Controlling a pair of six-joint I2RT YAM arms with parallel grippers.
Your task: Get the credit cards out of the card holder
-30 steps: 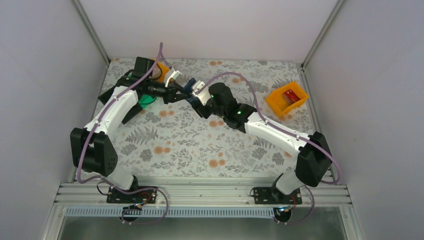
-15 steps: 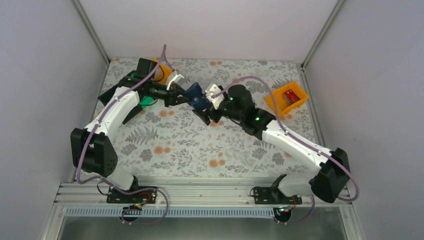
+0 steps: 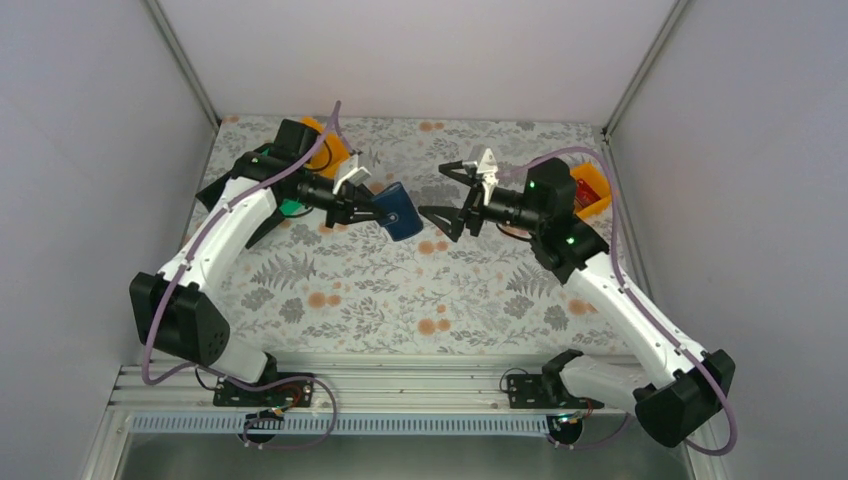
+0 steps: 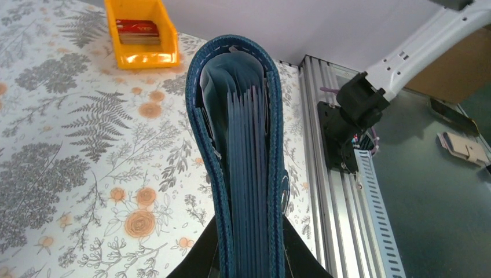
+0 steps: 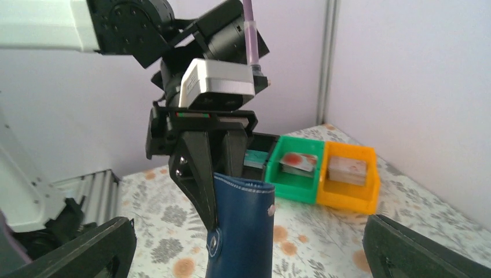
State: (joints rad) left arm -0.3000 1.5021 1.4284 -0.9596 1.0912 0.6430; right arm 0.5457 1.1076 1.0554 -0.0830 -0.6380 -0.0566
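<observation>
Your card holder (image 3: 403,218) hangs above the table (image 3: 480,290) at frame centre, pinched at one end by the left gripper (image 3: 383,212). The right gripper (image 3: 447,192), spread wide, faces it from the right. Come in misaligned and you may knock it loose.

The left arm (image 3: 225,225) and right arm (image 3: 630,310) have white links, black joints and purple cables (image 3: 336,110).

Even lt, soft shadows; card holder (image 4: 248,145) sharp
</observation>
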